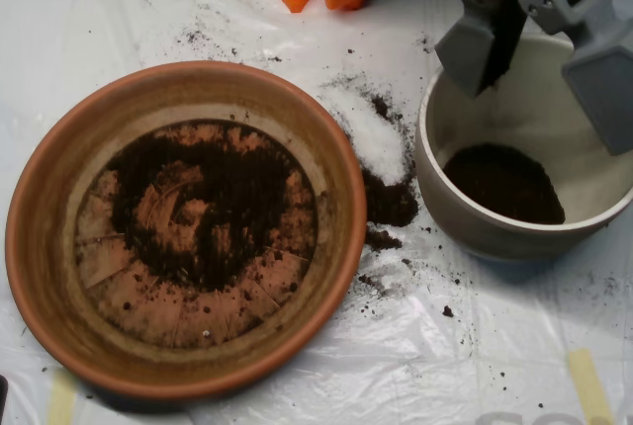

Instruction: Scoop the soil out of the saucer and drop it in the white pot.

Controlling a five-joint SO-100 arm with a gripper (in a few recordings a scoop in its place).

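Soil (213,212) spread as thin dark ring on floor of saucer (59,277), at 9 o'clock in view. More soil heaped inside white pot (450,203) at 3 o'clock. Gripper (542,61) hangs over pot's far rim, both grey halves spread apart. Spilled crumbs lie on surface (465,366) between saucer and pot.

One saucer (45,247), one white pot (445,193), perhaps three soil (213,208) patches.
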